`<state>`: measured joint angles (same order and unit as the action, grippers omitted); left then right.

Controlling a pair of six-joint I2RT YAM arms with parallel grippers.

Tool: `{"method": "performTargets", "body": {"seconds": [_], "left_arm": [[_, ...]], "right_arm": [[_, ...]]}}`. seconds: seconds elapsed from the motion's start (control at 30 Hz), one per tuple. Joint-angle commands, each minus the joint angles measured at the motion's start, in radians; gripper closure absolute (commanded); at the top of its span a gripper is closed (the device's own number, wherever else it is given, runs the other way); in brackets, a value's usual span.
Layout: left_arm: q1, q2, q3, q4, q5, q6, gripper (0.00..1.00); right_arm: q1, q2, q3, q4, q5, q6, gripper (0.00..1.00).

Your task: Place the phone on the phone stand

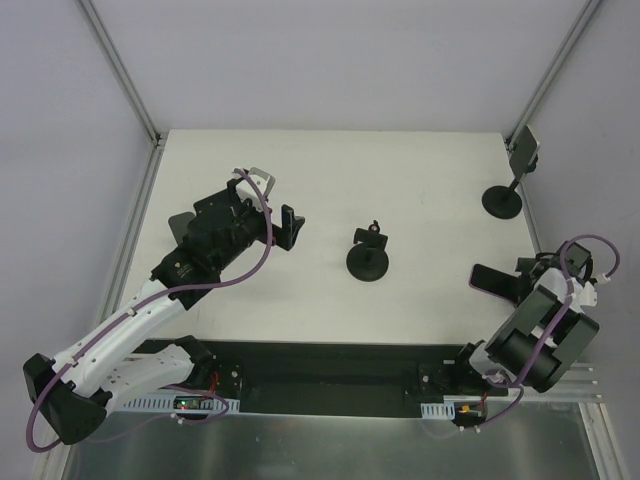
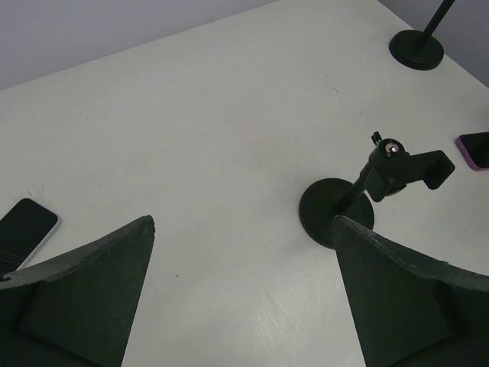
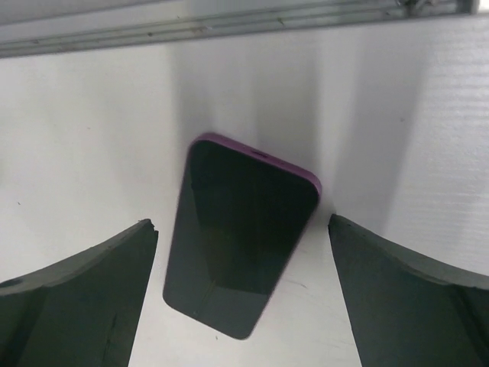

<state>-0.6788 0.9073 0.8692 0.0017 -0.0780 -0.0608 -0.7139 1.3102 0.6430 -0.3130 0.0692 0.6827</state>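
Note:
The phone [image 3: 241, 233], black with a purple edge, lies flat on the white table between my right gripper's open fingers. It also shows at the right edge of the left wrist view [image 2: 475, 149]. In the top view my right gripper [image 1: 528, 275] hangs over it and hides its right end. The phone stand [image 1: 368, 258], a black disc with a short pole and clamp head, stands at mid-table; its clamp [image 2: 405, 167] is empty. My left gripper [image 1: 275, 205] is open and empty, left of the stand and above the table.
A second black stand [image 1: 503, 200] with a grey plate on its head stands at the far right corner. Another dark phone with a pale edge [image 2: 27, 229] lies by the left gripper. A metal rail [image 3: 229, 27] runs along the table edge beyond the purple phone.

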Motion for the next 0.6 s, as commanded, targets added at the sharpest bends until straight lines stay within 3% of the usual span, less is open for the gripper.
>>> {"method": "performTargets", "body": {"seconds": [0.0, 0.3, 0.57], "left_arm": [[0.007, -0.024, 0.036, 0.024, 0.017, -0.01, 0.01], [0.007, -0.039, 0.036, 0.026, 0.007, 0.0, 0.01], [0.007, -0.051, 0.036, 0.024, 0.011, -0.004, 0.01]], "right_arm": [[0.043, 0.076, 0.056, 0.049, 0.009, 0.028, 0.04], [0.215, 0.227, 0.233, -0.046, 0.09, -0.032, 0.04], [0.347, 0.369, 0.415, -0.213, 0.106, -0.199, 0.04]]}}
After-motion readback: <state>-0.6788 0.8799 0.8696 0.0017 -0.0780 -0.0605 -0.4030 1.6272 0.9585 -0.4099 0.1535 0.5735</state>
